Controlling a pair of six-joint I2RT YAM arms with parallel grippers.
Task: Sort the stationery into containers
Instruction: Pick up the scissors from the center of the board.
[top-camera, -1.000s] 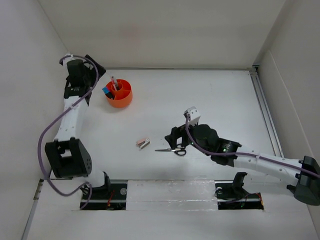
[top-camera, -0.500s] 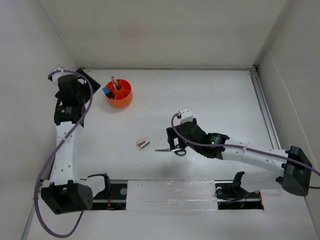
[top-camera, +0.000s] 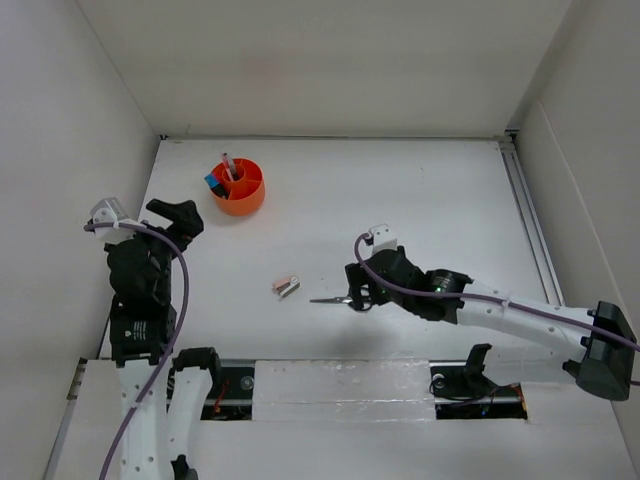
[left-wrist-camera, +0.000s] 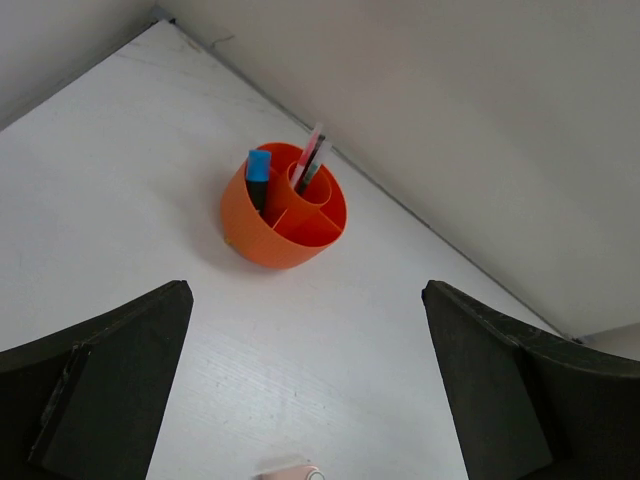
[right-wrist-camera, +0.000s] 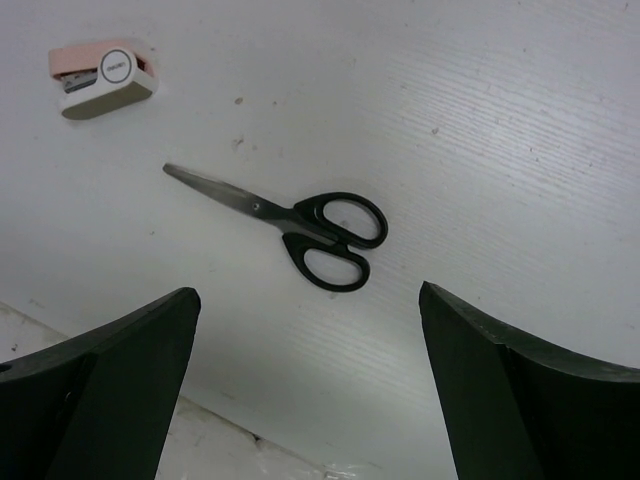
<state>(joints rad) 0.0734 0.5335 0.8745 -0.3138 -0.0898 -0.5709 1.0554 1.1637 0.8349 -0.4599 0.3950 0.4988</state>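
Black-fingered right gripper: jaws spread wide and empty, hanging over the scissors with the handle loops roughly between the two fingers.
Scissors: closed and flat on the white table; blades point towards the stapler, black loops lie nearer the arm; apart from both fingers as far as the wrist view shows.
Stapler: pink and beige, just past the blade tips, near but not touching.
Left gripper: equally wide, holding nothing, raised at the left side of the table and facing the tub from well back.
Orange tub: far-left part of the table, well apart from the scissors; blue-capped highlighter upright in an outer compartment, red pen and another slim one leaning in the small round cell; nothing visible in the other compartments from this angle.
Step in hand: most likely the approach to pick up the scissors, grasp not yet made.
Next move calls for: coming straight down until the fingertips reach the table, closing across the handles or the pivot of a thin flat object, then carrying it the long way to the tub and tipping it blades-down into a free compartment.
Left to sort: scissors and stapler.
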